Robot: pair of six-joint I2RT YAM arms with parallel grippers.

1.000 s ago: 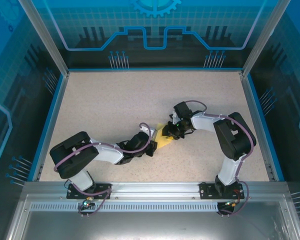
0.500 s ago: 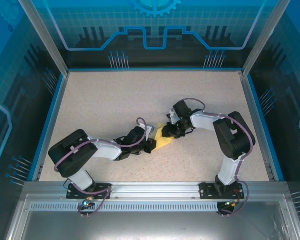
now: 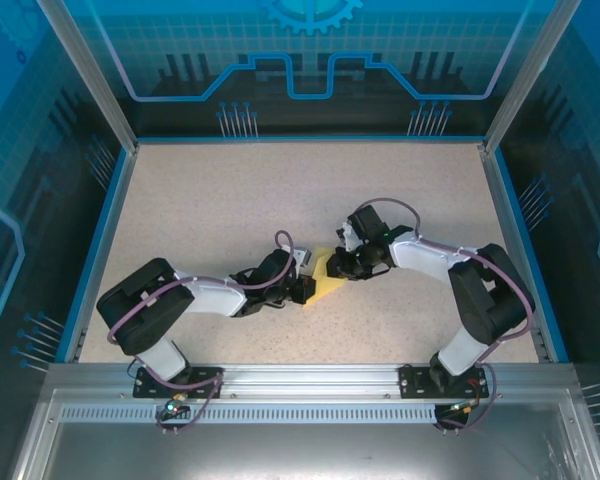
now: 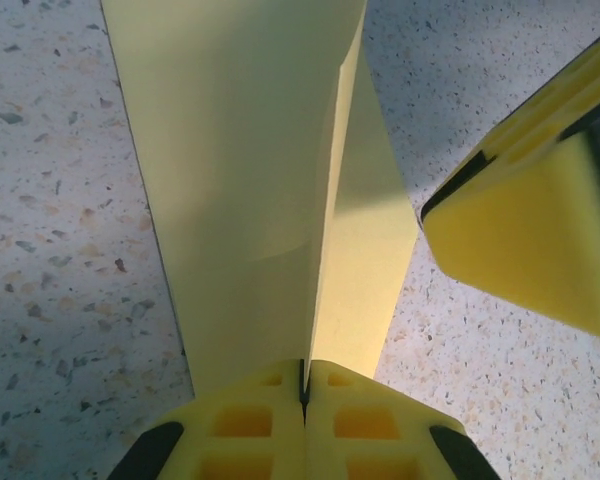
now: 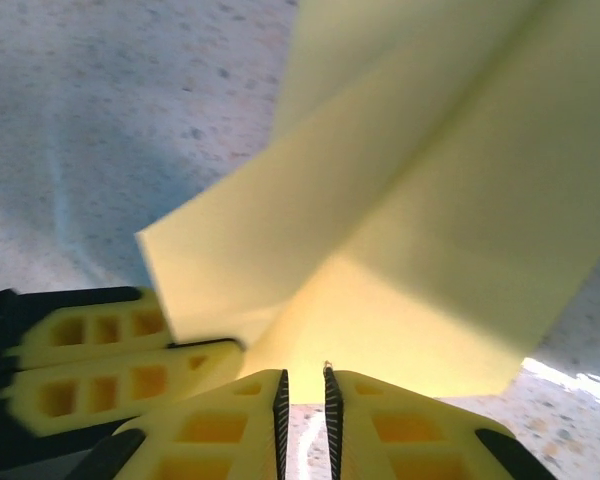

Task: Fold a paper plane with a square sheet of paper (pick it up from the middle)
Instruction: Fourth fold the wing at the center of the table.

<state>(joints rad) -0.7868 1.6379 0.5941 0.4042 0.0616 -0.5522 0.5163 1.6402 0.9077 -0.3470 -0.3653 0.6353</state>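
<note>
Mid-fold here: my left gripper (image 4: 303, 388) is clamped on the paper plane (image 4: 240, 180) along its crease, mid table (image 3: 230, 200). The right gripper (image 5: 305, 380) sits nearly closed at its edge (gripping? can't tell). Next, I'd guess: press the wing flat.

Near the middle of the table (image 3: 210, 200) lies the paper plane (image 3: 326, 284) — left gripper (image 3: 304, 291) at its 8 o'clock, right gripper (image 3: 340, 268) at 2 o'clock.

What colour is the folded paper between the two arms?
The folded paper is plain pale yellow, unprinted; the left wrist view shows it best.
</note>
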